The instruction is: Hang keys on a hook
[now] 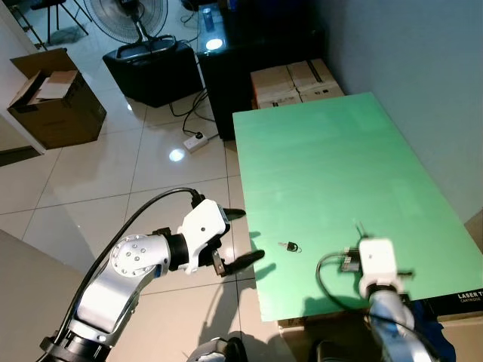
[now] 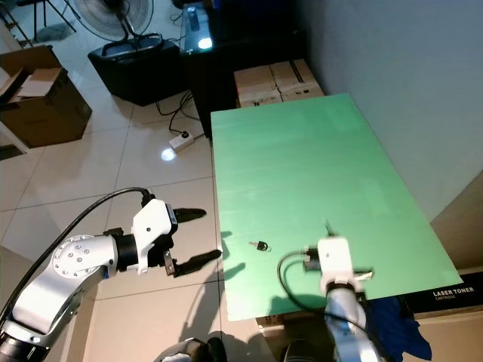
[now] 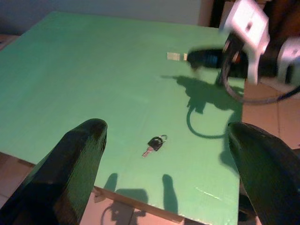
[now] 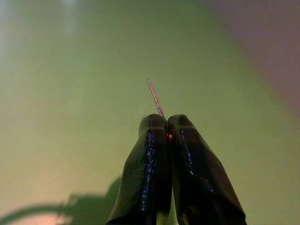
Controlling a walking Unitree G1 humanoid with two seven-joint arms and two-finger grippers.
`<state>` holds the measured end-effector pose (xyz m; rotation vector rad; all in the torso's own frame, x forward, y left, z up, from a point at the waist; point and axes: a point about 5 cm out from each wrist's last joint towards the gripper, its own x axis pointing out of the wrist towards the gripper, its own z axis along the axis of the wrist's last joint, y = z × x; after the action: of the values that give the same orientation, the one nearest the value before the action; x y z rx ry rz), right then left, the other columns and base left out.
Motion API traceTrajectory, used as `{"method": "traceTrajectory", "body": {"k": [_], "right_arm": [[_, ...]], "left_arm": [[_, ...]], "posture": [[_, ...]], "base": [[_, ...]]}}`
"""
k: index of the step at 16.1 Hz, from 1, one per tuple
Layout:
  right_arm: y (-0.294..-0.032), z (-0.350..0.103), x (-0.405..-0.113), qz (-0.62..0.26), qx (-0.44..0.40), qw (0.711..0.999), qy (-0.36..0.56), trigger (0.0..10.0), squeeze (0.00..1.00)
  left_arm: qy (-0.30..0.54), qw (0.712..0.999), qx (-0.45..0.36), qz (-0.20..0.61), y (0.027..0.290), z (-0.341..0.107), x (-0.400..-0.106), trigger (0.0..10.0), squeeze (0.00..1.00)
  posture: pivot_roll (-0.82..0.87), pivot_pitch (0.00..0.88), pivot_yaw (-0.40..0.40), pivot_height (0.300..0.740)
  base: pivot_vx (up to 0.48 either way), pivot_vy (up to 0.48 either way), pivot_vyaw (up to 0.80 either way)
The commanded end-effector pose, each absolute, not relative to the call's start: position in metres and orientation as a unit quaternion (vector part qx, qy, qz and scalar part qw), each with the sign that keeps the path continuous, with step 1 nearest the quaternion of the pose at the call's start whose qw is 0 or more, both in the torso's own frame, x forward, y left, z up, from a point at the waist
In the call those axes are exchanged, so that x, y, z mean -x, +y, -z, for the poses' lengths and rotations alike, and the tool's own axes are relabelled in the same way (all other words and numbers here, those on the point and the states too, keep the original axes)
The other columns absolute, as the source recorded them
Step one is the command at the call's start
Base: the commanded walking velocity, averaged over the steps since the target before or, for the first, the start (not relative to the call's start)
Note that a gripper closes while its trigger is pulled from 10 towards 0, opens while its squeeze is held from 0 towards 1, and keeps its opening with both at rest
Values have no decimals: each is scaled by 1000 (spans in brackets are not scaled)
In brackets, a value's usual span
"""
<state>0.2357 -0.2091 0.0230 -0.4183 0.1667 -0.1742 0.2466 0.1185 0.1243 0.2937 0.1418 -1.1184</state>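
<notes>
- Keys [image 1: 289, 246] lie flat on the green table [image 1: 339, 166] in the left eye view, near its front edge and toward its left side. You will see the left gripper [image 1: 240, 237] off the table's left edge, over the floor, fingers spread wide and pointing toward the keys, holding nothing. The right gripper [image 1: 358, 226] sits over the table, to the right of the keys and apart from them.
- Right eye view shows the same layout: keys [image 2: 260, 246] between the two arms, untouched. Note the boxes [image 2: 275, 81] beyond the table's far end and the fan [image 2: 113, 15] on the floor at upper left. You cannot make out a mounted hook here.
- Left wrist view looks along the two black fingers [image 3: 70, 164], set far apart, with the keys [image 3: 154, 144] lying between them but farther ahead on the table. No contact yet. The right arm's white housing [image 3: 246, 21] shows beyond the keys.
- Right wrist view shows the fingertips [image 4: 157, 126] pressed together on a thin rod [image 4: 153, 96] that projects forward above the green surface. Judge this to be the hook, held out to receive the keys; its tip shape is too small to tell.
- Progress, as a judgement: early. Nothing is hung. You have left the reach, the pinch on the keys, the lift, and threading the ring over the rod.
</notes>
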Motion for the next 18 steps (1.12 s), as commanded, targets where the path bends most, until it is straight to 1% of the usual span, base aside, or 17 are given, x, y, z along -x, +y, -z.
{"method": "traceTrajectory", "body": {"k": [1,3,5,8,11,12,13,14,15,16,17,18], "right_arm": [[-204,-34,-239,83,252,962,59,0,0],[-199,-47,-247,79,312,946,38,0,0],[-194,-61,-253,85,337,938,10,0,0],[-187,-70,-256,80,354,932,-7,0,0],[-185,-73,-256,84,362,928,-7,0,0],[-185,-71,-255,85,363,928,2,0,0],[-187,-63,-253,80,346,934,33,0,0],[-186,-53,-252,65,323,942,68,4863,0],[-185,-42,-249,47,294,949,99,10000,0],[-184,-35,-247,31,269,956,113,10000,0],[-187,-32,-245,34,261,956,125,10000,0],[-190,-23,-240,29,244,956,159,10000,0]], "left_arm": [[63,842,-148,516,124,-127,-251,10000,0],[57,842,-148,515,123,-129,-254,10000,0],[55,842,-149,515,124,-129,-254,10000,0],[55,841,-149,517,124,-129,-254,10000,0],[55,840,-149,519,124,-129,-254,10000,0],[56,839,-148,521,125,-129,-254,10000,0],[57,838,-149,521,125,-129,-255,10000,0],[57,838,-149,522,125,-129,-255,10000,0],[57,838,-149,522,124,-129,-255,10000,0],[58,838,-149,522,124,-128,-256,10000,0],[59,838,-149,521,123,-128,-256,10000,0],[58,839,-148,520,123,-127,-256,10000,0]], "posture": [[-29,105,189,740],[-27,102,192,740],[-27,99,196,740],[-25,96,201,740],[-21,98,207,740],[-21,98,209,740],[-23,96,211,740],[-23,96,211,740],[-23,96,210,740],[-26,97,207,740],[-27,95,203,740],[-34,91,197,740]], "base": [[0,0,0],[0,0,0],[0,0,0],[0,0,0],[0,0,0],[0,0,0],[0,0,0],[0,0,0],[0,0,0],[0,0,0],[0,0,0],[0,0,0]]}}
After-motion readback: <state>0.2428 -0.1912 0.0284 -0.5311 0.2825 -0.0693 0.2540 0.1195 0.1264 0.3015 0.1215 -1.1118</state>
